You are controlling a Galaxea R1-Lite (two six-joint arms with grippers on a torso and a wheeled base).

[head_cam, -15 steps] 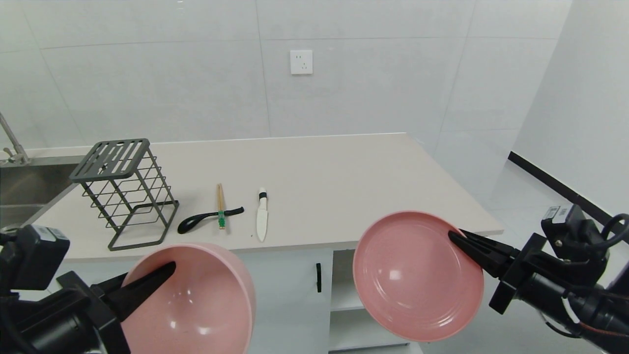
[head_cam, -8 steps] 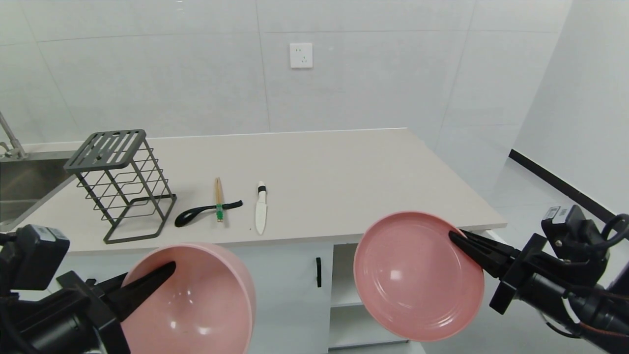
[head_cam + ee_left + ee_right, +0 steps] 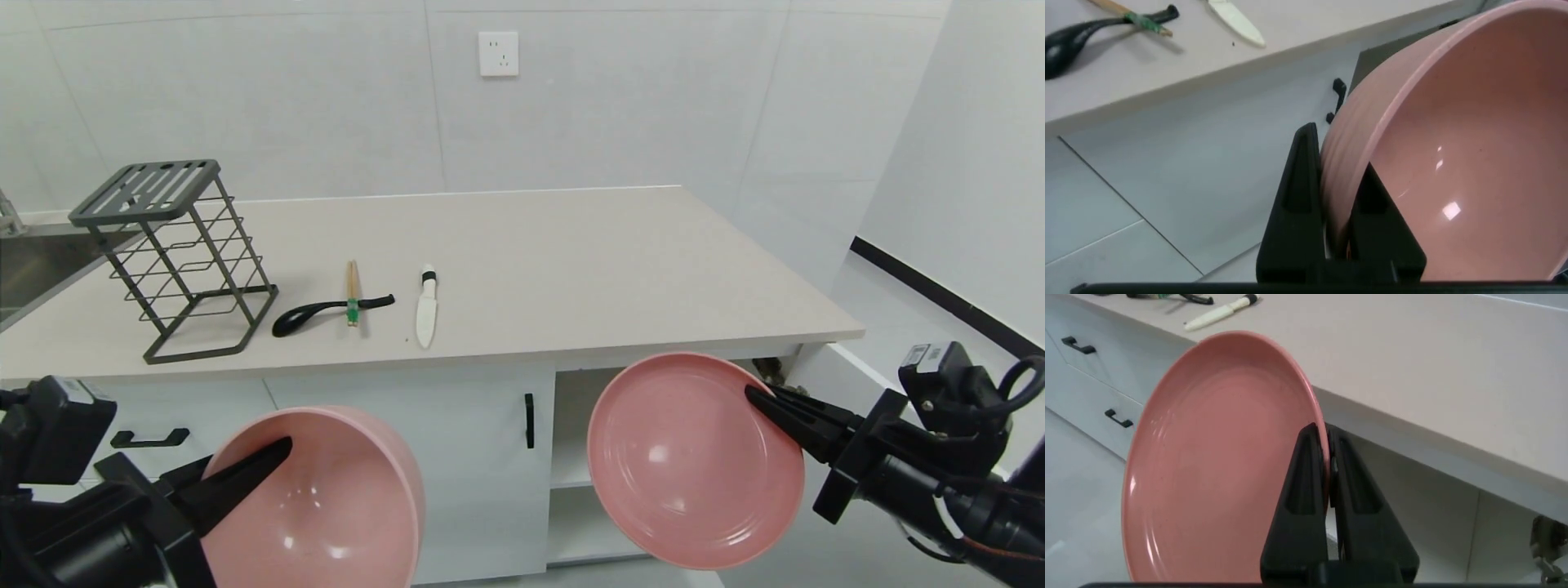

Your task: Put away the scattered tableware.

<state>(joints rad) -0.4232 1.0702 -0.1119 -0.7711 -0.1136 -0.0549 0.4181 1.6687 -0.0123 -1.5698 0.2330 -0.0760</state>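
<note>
My left gripper is shut on the rim of a pink bowl, held low in front of the white cabinet; the left wrist view shows its fingers clamping the bowl wall. My right gripper is shut on the edge of a pink plate, held beside the open cabinet bay; the plate shows tilted in the right wrist view. On the counter lie a black spoon, wooden chopsticks and a white knife.
A dark wire rack stands on the counter at the left, with a sink beyond it. Below the counter are white doors with black handles and an open shelf bay. A wall socket sits behind.
The whole head picture has shifted: the counter and rack sit higher and nearer, and the cabinet fronts have come into sight. Both grippers keep the bowl and plate as before.
</note>
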